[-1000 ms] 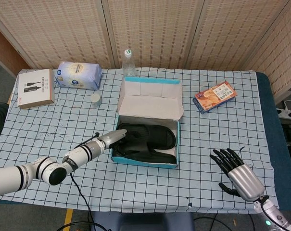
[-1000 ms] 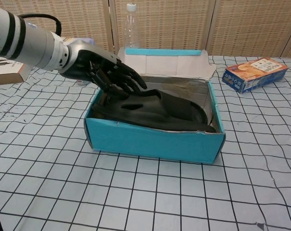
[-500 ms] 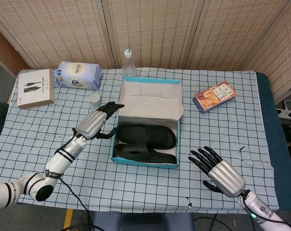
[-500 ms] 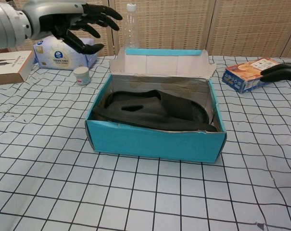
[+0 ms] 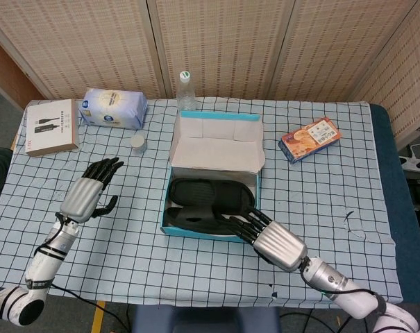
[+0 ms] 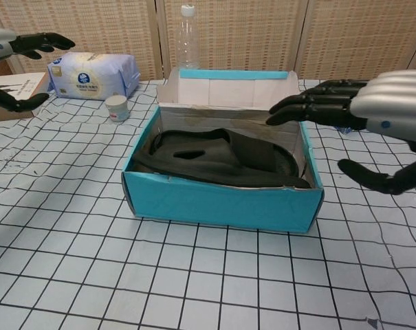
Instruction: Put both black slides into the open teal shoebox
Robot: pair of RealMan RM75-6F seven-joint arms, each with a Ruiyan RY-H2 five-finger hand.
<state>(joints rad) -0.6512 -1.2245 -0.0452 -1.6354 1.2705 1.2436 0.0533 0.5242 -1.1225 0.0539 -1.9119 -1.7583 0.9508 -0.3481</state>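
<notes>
1. Two black moulded-foam slides (image 6: pixel 218 159) lie inside the open teal cardboard shoebox (image 6: pixel 221 201), one overlapping the other.
2. The right hand (image 5: pixel 273 240) hovers at the box's right wall, fingers spread, holding nothing; it would best press the raised upper slide flat.
3. The left hand (image 5: pixel 88 193) hangs open, well apart, over the checked cloth tabletop (image 5: pixel 196 267).

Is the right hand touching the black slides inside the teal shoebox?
Apart. In the chest view, the right hand hovers open above the shoebox, with box wall visible between its fingers and the slides.
</notes>
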